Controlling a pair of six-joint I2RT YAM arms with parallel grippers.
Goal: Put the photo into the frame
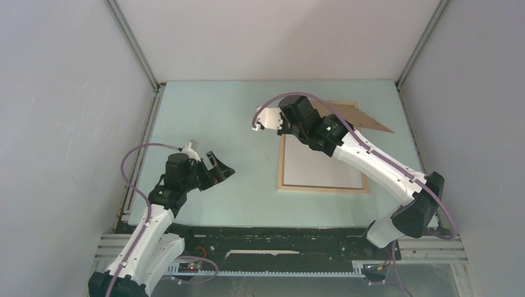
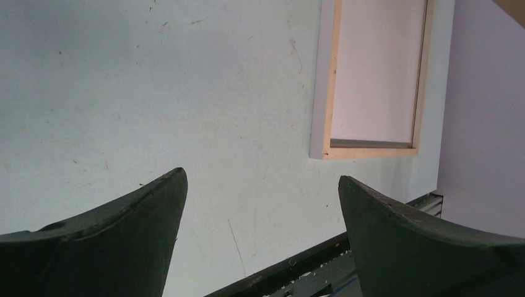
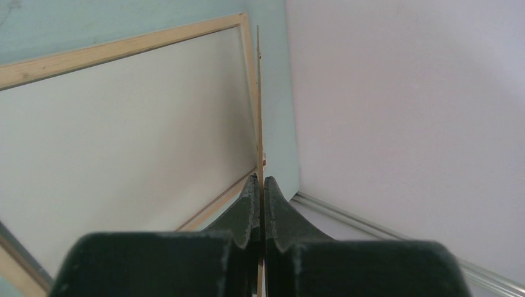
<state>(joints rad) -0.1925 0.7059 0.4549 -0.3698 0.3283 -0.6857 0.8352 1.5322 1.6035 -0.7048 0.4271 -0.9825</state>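
The frame (image 1: pixel 322 187), thin light wood, lies flat right of the table's middle; its rim also shows in the left wrist view (image 2: pixel 333 74) and the right wrist view (image 3: pixel 124 49). A plain white sheet fills it, apparently the photo (image 1: pixel 319 167) (image 2: pixel 377 68) (image 3: pixel 124 136) with its white reverse up; no print shows. My right gripper (image 3: pixel 260 179) is shut on the brown backing board (image 1: pixel 368 122), held tilted over the frame's far edge and seen edge-on (image 3: pixel 259 93). My left gripper (image 1: pixel 220 167) (image 2: pixel 260 179) hangs open and empty left of the frame.
Grey walls with aluminium rails (image 1: pixel 133 43) enclose the pale green table (image 1: pixel 216 111) on three sides. A black rail (image 1: pixel 278 238) runs along the near edge between the arm bases. The back wall stands close behind the held board.
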